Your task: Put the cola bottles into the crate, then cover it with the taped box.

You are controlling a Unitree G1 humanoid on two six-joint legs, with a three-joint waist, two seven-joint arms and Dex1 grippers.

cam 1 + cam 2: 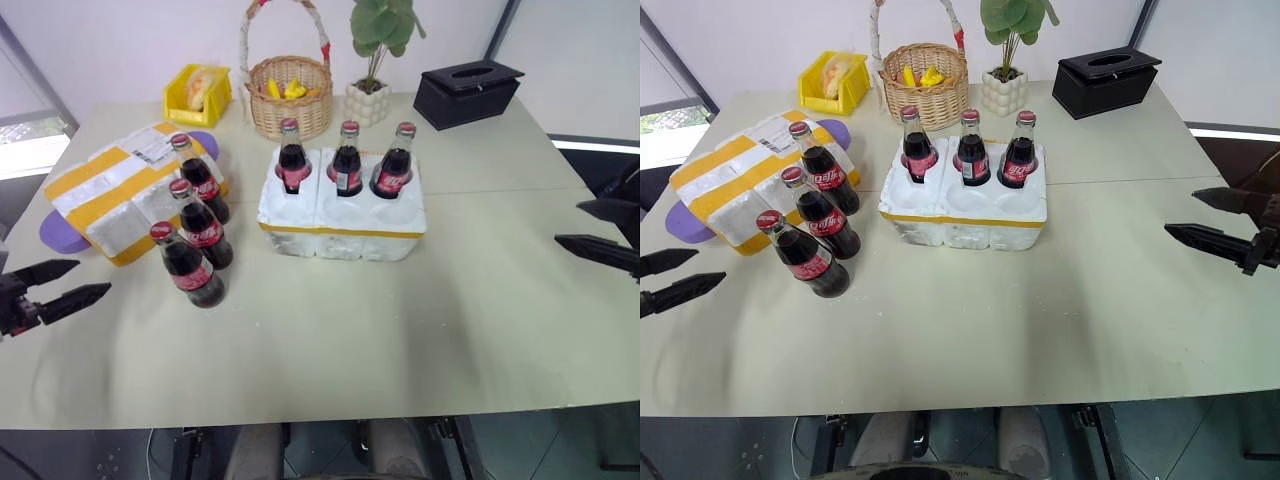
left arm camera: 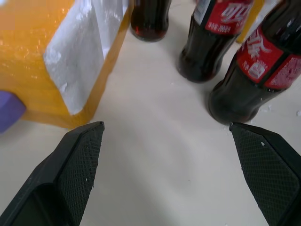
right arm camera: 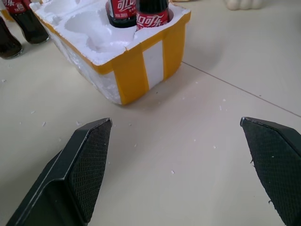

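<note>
Both claws, left [image 1: 62, 283] and right [image 1: 1205, 222], hang wide open and empty at the worktop's [image 1: 400, 320] edges. Your three loose bottles [image 1: 198, 236] stand beside the taped box [image 1: 105, 190]; three more sit in the crate's [image 1: 340, 215] back wells. Expect heavy, slick, breakable glass, so grip around the red labels, whose white script is readable.

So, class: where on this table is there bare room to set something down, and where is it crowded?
Free: the wide near strip of the table in front of the crate, and the stretch right of the crate. Crowded: the loose cola bottles hard against the taped box, and the back edge with the wicker basket.
</note>
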